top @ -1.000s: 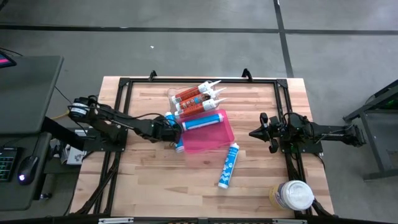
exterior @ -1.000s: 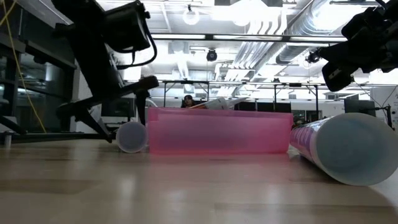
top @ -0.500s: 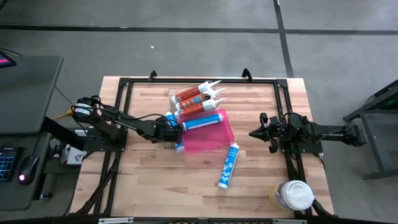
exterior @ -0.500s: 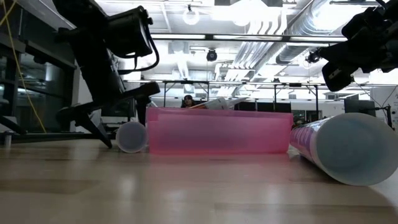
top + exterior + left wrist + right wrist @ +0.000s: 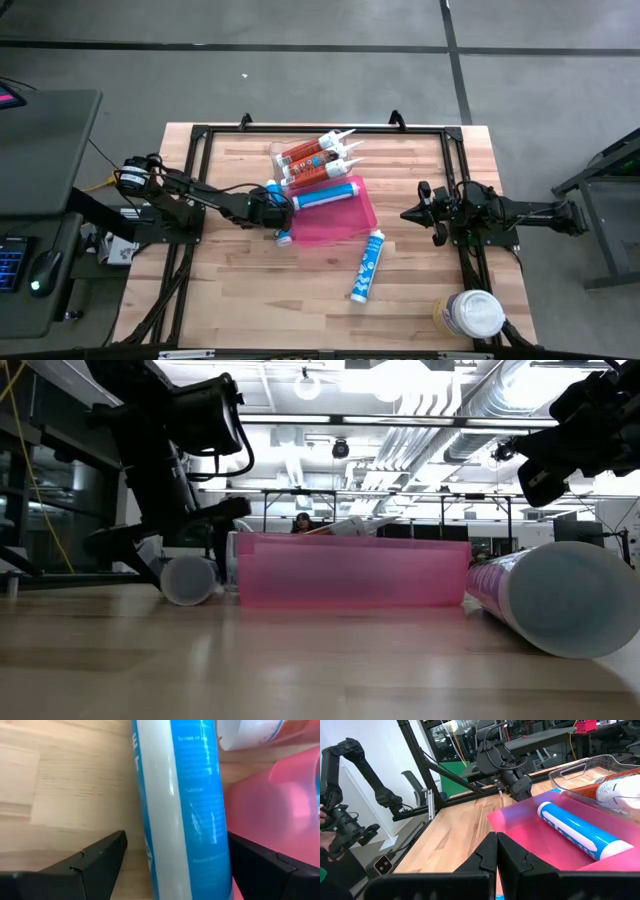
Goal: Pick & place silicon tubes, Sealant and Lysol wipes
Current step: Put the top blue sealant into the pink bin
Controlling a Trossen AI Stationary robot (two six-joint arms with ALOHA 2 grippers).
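Note:
A blue-and-white tube [image 5: 279,214] lies on the table beside the left edge of a pink tray [image 5: 345,222]. It also shows in the low view [image 5: 188,580]. My left gripper [image 5: 271,207] reaches in from the left and is shut on this tube [image 5: 180,795]. A second blue tube [image 5: 325,194] lies in the pink tray, and a third [image 5: 366,265] lies on the table near it. The Lysol wipes canister [image 5: 471,314] stands at the near right corner. My right gripper [image 5: 406,214] is shut and empty, right of the tray. My left gripper has the tube's body [image 5: 150,835] between its two fingers, one finger [image 5: 102,855] on each long side. The fingers come from the table's left, slanting down, and lie across the tube. The tube lies on the table.
A clear tray [image 5: 305,155] with red-and-white caulk cartridges [image 5: 318,160] sits at the far side, touching the pink tray. A black frame [image 5: 200,130] runs along the table's edges. Bare wood lies at the near left.
The tube at my left gripper has slid along the table toward the left edge, away from the pink tray's wall; its near end now stands apart from the tray. My left gripper has gone a little the same way.

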